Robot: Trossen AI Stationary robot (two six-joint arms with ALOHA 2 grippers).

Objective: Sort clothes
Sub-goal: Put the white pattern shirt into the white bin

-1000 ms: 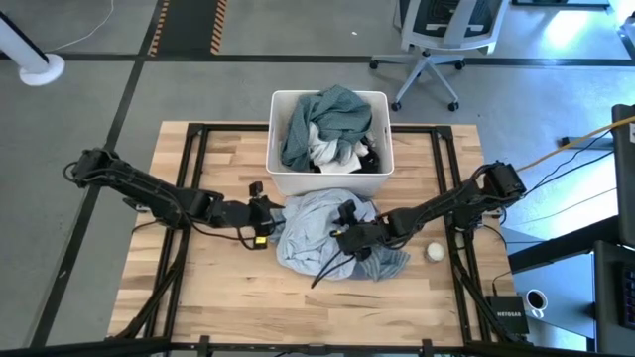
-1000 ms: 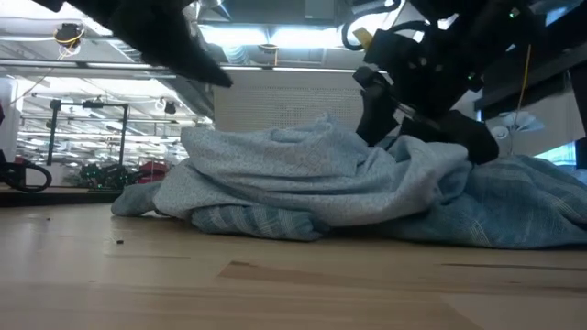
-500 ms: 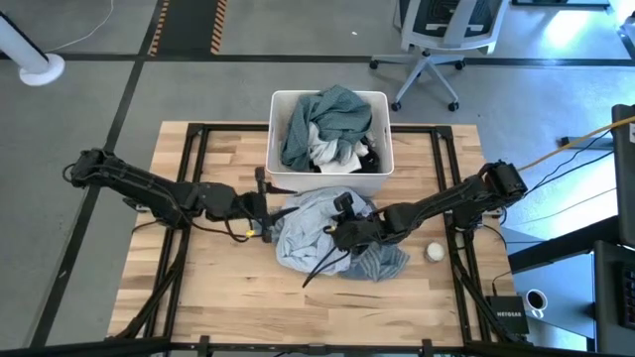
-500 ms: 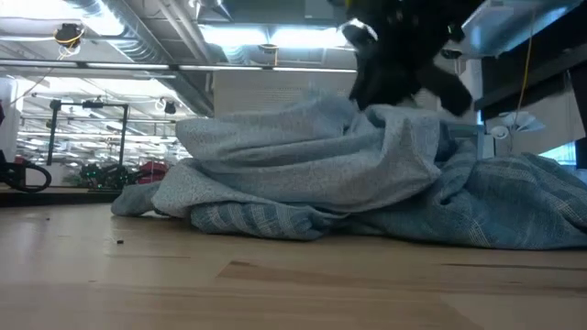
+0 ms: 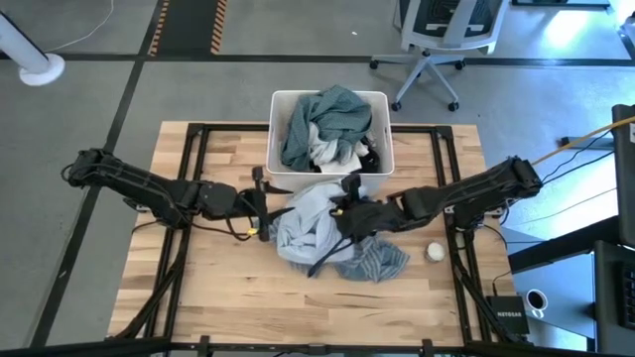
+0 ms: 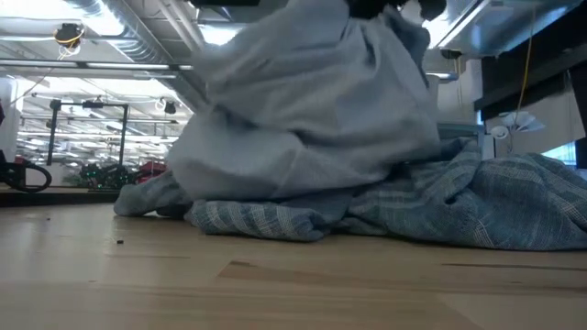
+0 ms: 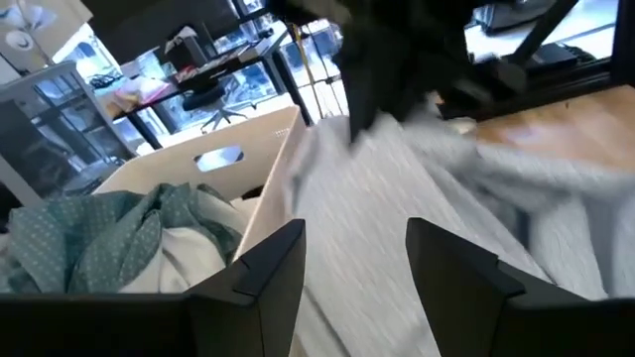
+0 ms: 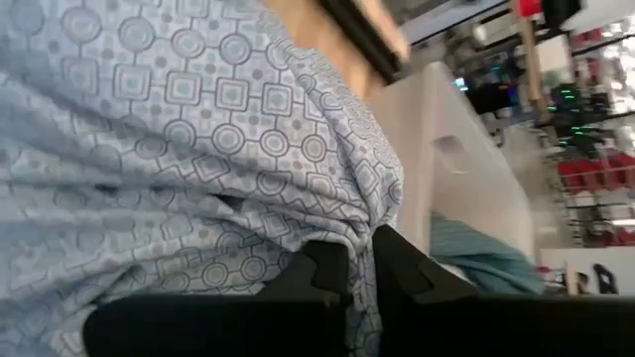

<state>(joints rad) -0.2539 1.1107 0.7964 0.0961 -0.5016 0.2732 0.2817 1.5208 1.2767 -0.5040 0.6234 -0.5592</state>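
A pale blue-grey patterned shirt (image 5: 310,220) is pulled up into a peak over the table's middle, with my right gripper (image 5: 343,210) shut on it. Its lower part rests on a blue striped shirt (image 5: 375,261) lying crumpled on the wood. In the low view the patterned shirt (image 6: 307,105) towers over the striped one (image 6: 449,206). My left gripper (image 5: 260,201) hovers open just left of the pile, its fingers (image 7: 266,270) apart and clear of the cloth. The white tub (image 5: 280,171) behind holds more clothes, teal, white and black. My right gripper pinches a gathered fold of the patterned shirt (image 8: 342,233) between its two fingers, coming slanting down from the table's right. The cloth hangs from the fingers in drawn folds, its lower part still on the striped shirt.
A small round white object (image 5: 435,252) lies on the wood right of the pile. The tub's near wall (image 7: 260,203) stands close behind both grippers. Bare tabletop (image 5: 218,288) stretches along the near side and left.
My right gripper has risen with the patterned shirt, drawing its middle from a low heap into a tall peak, while its hem and the striped shirt have stayed on the table. My left gripper has risen away from the pile, still open.
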